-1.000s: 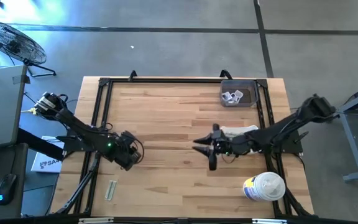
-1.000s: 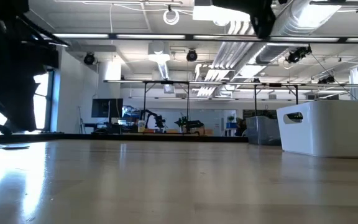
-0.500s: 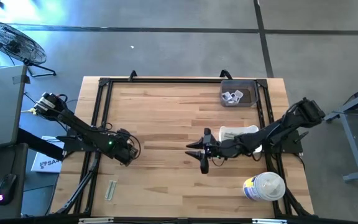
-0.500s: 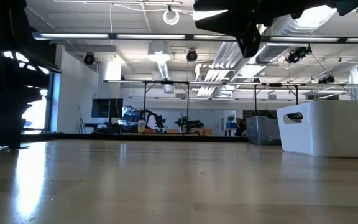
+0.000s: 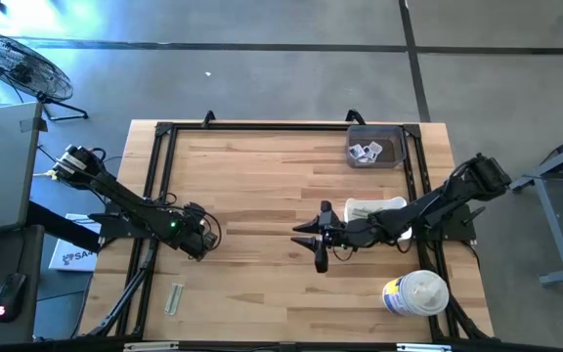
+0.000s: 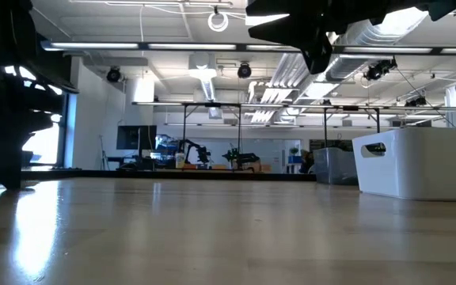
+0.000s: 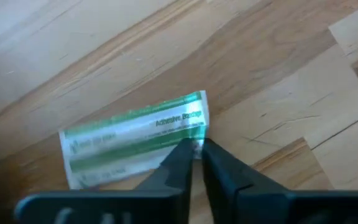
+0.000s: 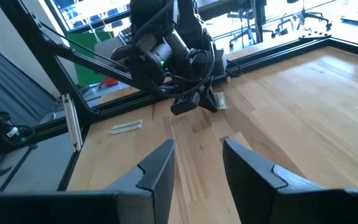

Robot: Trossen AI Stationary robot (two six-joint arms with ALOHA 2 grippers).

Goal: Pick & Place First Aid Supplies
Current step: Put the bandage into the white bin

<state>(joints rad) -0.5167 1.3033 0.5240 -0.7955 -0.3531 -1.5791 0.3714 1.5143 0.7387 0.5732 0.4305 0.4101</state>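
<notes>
Left end effector [image 7: 194,163] pinching green-printed strip wrapper [image 7: 135,138], hidden from overhead

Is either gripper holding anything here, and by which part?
The left gripper pinches the bandage wrapper at one end's edge, the wrapper flat on the table. The right gripper holds nothing.

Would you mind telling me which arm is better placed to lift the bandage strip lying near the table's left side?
Left. The left gripper is already down on the bandage strip, its jaws nearly closed over the strip's edge. The right gripper hangs open over the table's middle, well away from it.
</notes>
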